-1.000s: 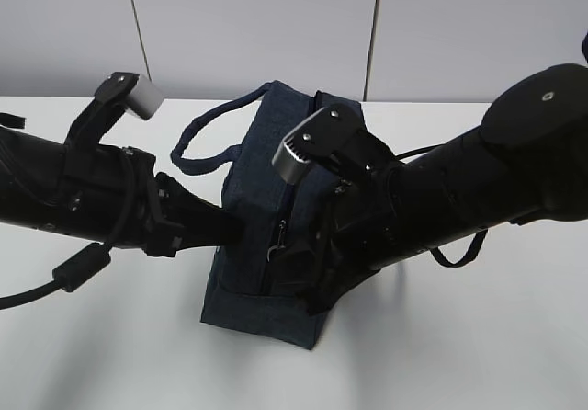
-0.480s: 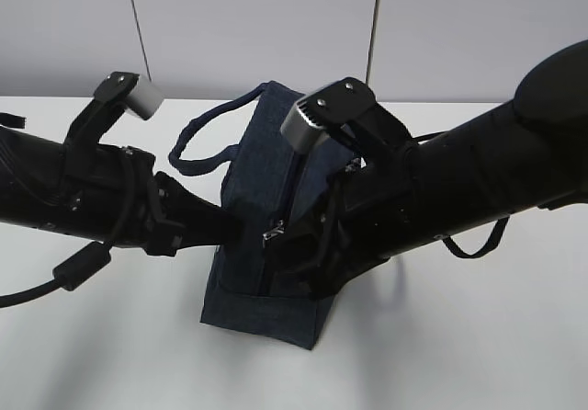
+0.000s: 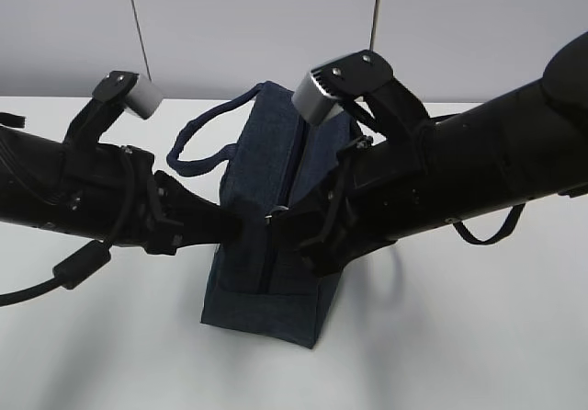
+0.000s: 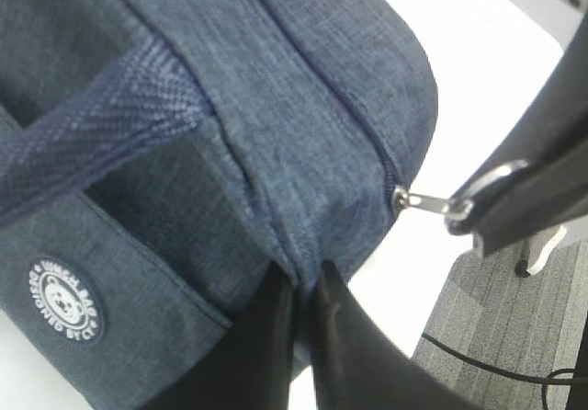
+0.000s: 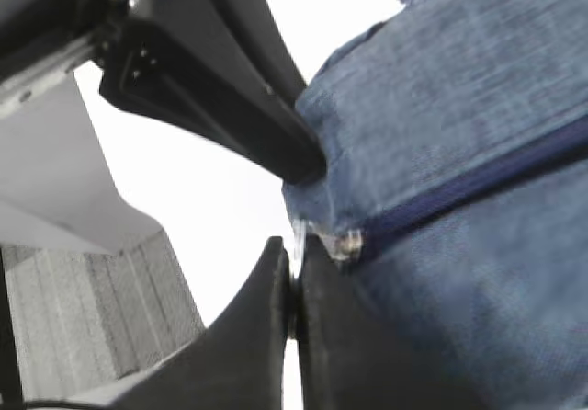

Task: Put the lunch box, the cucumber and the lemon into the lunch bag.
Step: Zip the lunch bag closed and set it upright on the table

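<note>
The dark navy lunch bag [image 3: 262,290] stands in the middle of the white table, zipper along its top and down its near end. My left gripper [image 3: 237,229] is shut, pinching a fold of the bag's fabric at the near end [image 4: 301,286]. My right gripper [image 3: 280,217] is shut on the metal zipper pull [image 4: 459,210], also seen in the right wrist view [image 5: 299,235]. The bag's round white logo [image 4: 64,300] shows on its side. The lunch box, cucumber and lemon are out of view.
Two loop handles hang off the bag, one to the left [image 3: 197,130], one to the right [image 3: 487,235]. A grey wall stands behind the white table [image 3: 459,355]. Both arms crowd the bag's near end.
My right gripper has risen with the zipper pull, drawing the slider up the bag's near end toward the top edge. The left gripper has held still on the fabric.
</note>
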